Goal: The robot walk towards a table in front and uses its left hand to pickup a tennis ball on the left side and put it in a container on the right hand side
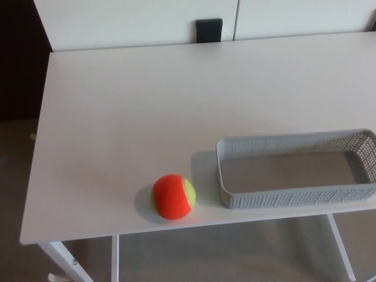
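An orange and yellow-green tennis ball [173, 196] rests on the white table [147, 117] near its front edge. Just to the ball's right stands a grey perforated rectangular basket [294, 198], lying lengthwise along the front edge with nothing inside it. A small gap separates ball and basket. Neither of my hands shows in the head view.
The table's left edge runs from the back left down to the front left corner, with dark floor beyond it. White table legs [64, 261] show below the front edge. A white wall panel with a black socket [209, 30] stands behind the table.
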You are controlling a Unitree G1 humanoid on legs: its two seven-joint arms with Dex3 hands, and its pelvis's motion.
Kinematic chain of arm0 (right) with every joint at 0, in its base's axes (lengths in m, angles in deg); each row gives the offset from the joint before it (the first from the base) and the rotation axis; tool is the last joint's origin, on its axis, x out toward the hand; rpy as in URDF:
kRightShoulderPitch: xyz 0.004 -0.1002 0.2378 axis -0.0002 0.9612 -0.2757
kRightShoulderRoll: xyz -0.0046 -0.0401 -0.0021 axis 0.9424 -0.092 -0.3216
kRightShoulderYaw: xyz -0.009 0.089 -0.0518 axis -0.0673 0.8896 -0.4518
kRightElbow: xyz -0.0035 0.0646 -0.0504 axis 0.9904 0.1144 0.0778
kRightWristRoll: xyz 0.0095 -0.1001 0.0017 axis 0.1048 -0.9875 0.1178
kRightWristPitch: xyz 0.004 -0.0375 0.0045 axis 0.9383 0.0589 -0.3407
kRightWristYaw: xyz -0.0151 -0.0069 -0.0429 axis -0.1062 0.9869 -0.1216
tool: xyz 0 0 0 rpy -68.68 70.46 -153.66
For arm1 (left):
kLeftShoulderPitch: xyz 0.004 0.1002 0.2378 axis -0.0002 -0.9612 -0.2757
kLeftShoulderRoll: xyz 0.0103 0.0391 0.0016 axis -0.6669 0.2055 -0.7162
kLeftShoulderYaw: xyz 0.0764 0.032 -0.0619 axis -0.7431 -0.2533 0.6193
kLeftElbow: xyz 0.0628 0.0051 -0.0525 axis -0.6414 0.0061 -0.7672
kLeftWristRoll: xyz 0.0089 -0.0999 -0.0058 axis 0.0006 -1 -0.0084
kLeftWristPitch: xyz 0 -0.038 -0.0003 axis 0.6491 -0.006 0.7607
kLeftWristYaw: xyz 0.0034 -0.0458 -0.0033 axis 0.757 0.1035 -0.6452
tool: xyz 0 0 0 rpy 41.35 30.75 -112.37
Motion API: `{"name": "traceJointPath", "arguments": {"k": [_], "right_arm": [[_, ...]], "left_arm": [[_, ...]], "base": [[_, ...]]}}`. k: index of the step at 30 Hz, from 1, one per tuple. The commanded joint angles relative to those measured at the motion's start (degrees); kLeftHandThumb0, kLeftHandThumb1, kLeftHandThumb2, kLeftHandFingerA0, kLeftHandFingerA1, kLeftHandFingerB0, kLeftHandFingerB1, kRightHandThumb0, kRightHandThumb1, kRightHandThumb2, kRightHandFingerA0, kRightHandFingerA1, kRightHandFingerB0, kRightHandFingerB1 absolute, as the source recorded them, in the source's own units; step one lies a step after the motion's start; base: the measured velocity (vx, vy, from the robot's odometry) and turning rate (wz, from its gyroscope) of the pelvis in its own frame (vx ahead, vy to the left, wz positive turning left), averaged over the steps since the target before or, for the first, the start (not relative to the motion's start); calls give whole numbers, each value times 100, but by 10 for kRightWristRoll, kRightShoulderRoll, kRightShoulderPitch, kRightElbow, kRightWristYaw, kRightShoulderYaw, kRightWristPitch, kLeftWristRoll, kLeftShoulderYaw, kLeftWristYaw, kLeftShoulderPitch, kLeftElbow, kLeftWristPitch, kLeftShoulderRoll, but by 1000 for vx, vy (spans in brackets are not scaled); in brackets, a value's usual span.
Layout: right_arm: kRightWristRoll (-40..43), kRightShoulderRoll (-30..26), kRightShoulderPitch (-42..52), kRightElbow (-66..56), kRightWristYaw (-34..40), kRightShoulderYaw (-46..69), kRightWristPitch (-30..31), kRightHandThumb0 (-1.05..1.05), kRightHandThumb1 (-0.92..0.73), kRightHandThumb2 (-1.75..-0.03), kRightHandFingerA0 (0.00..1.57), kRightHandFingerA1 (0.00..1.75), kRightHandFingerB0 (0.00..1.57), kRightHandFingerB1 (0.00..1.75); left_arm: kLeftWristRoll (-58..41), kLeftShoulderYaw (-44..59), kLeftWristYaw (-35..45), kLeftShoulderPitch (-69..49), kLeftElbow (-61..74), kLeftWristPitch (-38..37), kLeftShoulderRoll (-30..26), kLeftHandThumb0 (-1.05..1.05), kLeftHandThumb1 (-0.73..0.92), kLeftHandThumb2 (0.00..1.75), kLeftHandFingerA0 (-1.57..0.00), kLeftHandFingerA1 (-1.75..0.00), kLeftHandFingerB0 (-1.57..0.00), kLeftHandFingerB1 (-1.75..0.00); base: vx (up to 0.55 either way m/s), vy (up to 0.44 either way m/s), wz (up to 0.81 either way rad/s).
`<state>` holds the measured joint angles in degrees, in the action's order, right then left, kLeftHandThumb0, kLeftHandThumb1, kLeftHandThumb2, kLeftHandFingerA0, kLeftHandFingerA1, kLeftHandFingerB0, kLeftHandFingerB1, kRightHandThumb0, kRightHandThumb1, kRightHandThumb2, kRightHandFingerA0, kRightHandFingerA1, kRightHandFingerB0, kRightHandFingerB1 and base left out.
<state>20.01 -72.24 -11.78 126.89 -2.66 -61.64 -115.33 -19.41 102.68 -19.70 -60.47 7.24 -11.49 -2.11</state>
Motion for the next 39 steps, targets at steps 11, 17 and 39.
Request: {"name": "traceJointPath", "arguments": {"k": [11, 17, 39], "right_arm": [[-36, -27, 2, -27, 27, -23, 17, -61, -68, -60, 36, 78, 29, 47], [-40, -29, -3, -25, 27, -27, 17, -61, -68, -60, 36, 77, 30, 47], [-61, -32, -9, -55, 33, -40, 23, -61, -68, -61, 36, 77, 32, 52]], "left_arm": [[389, -362, 99, 146, 111, 181, -156, -31, 37, 55, -6, -27, -9, -24], [410, -396, 91, 153, 106, 200, -154, -32, 39, 54, -6, -27, -7, -24], [599, -581, 42, 257, -6, 269, -75, -39, 42, 54, -14, -31, -9, -24]], "base": [[0, 0, 0], [0, 0, 0], [0, 0, 0]]}}
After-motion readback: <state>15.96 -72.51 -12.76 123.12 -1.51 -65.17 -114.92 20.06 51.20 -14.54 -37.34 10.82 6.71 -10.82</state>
